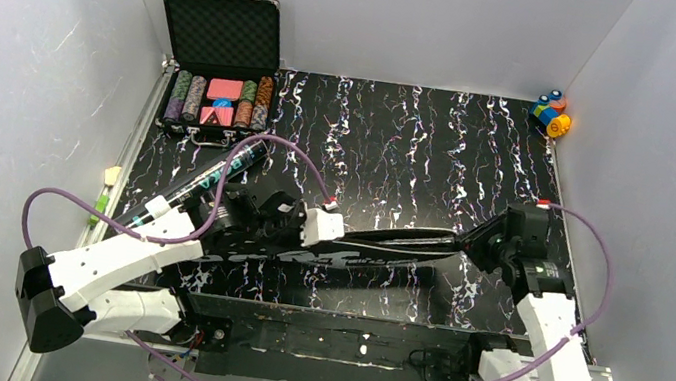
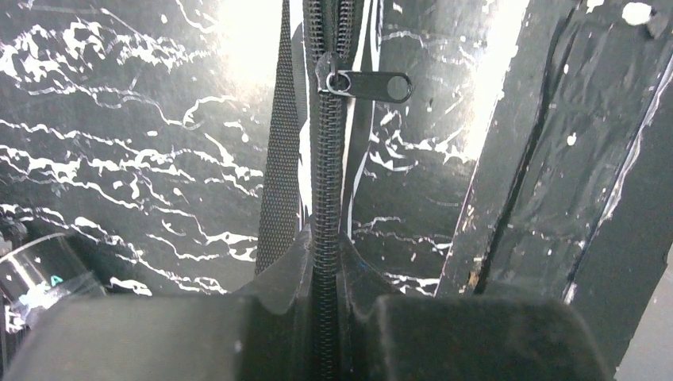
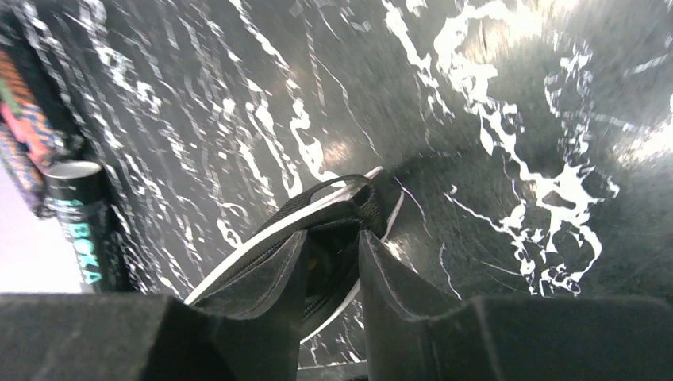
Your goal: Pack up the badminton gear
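The black racket-shaped bag lies across the near half of the table, its narrow end to the right. My left gripper is shut on the bag's zipper seam; the zipper pull lies further along the seam, beyond the jaws. My right gripper is shut on the bag's narrow end, beside its strap loop. The long dark tube with teal lettering lies diagonally behind my left arm and shows in the right wrist view. Rackets and shuttlecocks are out of view.
The open black case of poker chips stands at the back left corner. Small colourful toy blocks sit at the back right corner. White walls close in three sides. A black taped ledge runs along the front edge.
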`<state>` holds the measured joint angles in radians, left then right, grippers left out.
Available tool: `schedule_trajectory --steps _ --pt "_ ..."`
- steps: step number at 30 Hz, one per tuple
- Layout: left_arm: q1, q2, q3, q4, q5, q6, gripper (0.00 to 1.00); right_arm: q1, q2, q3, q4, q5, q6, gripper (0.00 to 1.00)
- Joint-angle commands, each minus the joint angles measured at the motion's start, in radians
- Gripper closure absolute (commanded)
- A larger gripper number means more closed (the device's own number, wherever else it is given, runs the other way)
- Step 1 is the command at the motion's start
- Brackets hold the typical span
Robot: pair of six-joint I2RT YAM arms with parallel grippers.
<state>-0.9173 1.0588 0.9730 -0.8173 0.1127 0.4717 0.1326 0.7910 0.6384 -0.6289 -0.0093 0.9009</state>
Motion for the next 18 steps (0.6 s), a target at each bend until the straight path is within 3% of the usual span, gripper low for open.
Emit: schedule_trajectory --steps 1,8,13,18 --pt "0.003 -0.038 0.056 0.162 0.064 0.008 1.0 -0.024 -0.06 0.171 -0.094 0.072 -0.084 0.62" --pt "0.005 -0.037 0.058 0.161 0.067 0.01 1.0 -0.027 -0.041 0.167 -0.029 0.016 -0.061 0.68" --pt "0.009 -0.037 0.058 0.161 0.067 0.009 1.0 -0.026 -0.027 0.124 -0.005 -0.046 -0.052 0.83" --pt "0.013 -0.034 0.071 0.169 0.07 0.004 1.0 -0.027 -0.036 0.079 -0.006 -0.047 -0.054 0.85"
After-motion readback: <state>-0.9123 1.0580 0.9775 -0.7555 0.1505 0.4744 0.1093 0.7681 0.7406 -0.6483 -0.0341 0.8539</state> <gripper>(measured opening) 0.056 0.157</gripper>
